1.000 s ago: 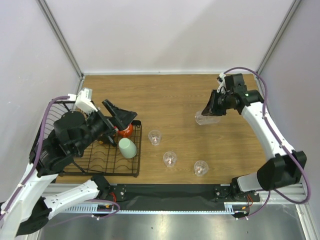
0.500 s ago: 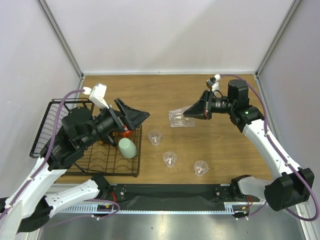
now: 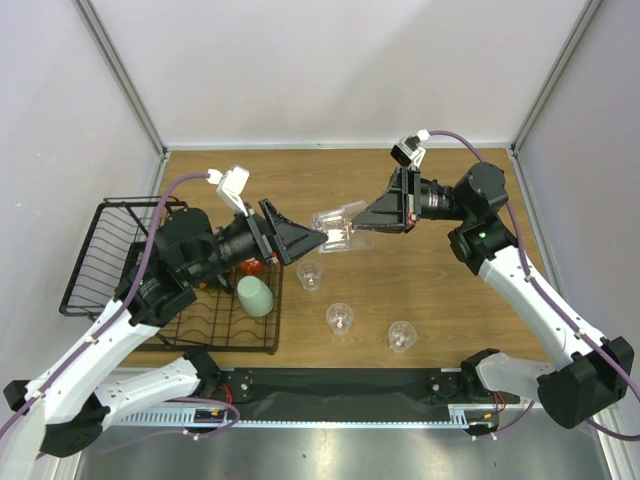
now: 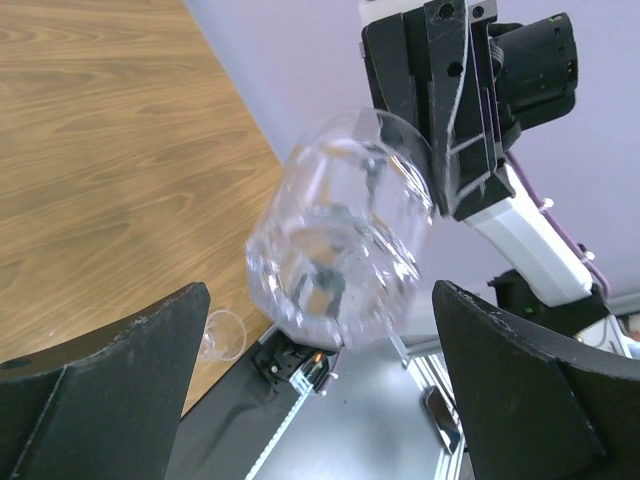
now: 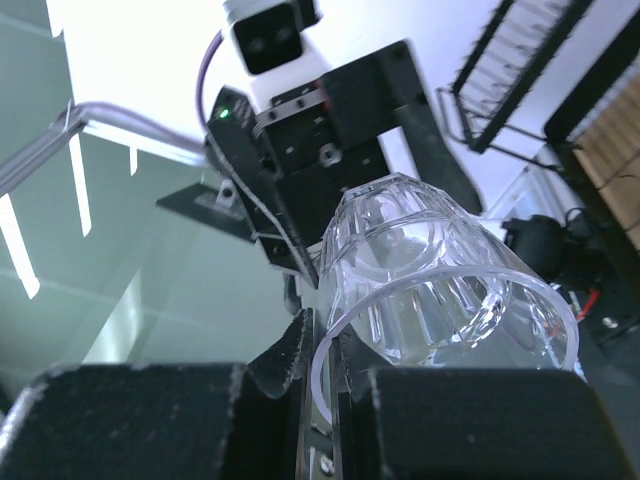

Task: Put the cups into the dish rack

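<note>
One clear tumbler (image 3: pixel 335 229) pinched at rim by right tool (image 3: pixel 356 222); left tool (image 3: pixel 305 247) spread; dish rack (image 3: pixel 108 216) part-hidden

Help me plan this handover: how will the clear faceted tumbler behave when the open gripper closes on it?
The clear faceted tumbler looks rigid, so it likely won't flex. Its glossy wall may be slippery, and the right gripper pinches only its rim, so a nudge could pivot it. The open left gripper should probably close gently; it may be brittle.
</note>
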`<action>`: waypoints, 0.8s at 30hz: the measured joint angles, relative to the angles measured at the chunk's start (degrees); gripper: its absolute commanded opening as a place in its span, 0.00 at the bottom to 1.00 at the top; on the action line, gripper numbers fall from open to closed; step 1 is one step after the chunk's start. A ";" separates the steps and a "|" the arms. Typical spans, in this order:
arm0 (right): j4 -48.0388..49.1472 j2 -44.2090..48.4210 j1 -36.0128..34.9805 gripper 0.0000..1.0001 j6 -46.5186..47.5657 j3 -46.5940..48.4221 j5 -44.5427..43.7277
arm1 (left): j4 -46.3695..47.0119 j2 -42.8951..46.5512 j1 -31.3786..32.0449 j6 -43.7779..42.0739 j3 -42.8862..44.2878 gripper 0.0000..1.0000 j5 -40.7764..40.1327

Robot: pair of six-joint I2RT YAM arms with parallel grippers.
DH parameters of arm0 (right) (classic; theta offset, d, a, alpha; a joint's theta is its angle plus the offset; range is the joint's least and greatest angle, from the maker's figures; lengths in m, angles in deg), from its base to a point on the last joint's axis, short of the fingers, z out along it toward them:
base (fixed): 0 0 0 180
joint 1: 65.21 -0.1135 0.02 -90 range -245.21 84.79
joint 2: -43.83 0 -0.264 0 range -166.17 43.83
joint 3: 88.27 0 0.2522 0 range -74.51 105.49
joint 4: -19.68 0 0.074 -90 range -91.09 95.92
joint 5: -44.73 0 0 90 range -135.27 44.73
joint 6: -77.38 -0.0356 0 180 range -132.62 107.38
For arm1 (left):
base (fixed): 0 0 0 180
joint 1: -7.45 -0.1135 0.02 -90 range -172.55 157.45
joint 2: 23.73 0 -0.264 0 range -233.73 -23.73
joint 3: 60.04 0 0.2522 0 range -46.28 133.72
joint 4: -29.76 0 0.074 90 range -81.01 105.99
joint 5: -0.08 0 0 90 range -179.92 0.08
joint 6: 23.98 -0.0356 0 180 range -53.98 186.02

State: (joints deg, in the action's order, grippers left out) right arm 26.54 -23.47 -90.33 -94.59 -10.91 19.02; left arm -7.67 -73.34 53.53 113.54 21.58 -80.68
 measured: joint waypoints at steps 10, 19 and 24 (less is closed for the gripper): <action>8.46 -1.70 -3.32 0.00 -5.55 -0.02 0.28 | 6.16 -0.07 0.00 0.46 -0.92 0.98 3.72; 7.87 -2.84 -3.43 0.00 -4.63 -0.02 1.20 | 5.42 -2.60 -0.09 0.48 -0.90 0.94 7.98; 6.23 -2.91 -3.43 0.00 -2.82 -0.02 2.01 | 3.72 -3.17 -0.20 0.52 -0.85 0.93 9.51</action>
State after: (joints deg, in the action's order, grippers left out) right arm 32.77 -26.38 -93.76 -97.41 -10.93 21.04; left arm -3.95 -76.51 53.33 114.07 20.73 -71.17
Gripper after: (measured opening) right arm 0.108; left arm 0.942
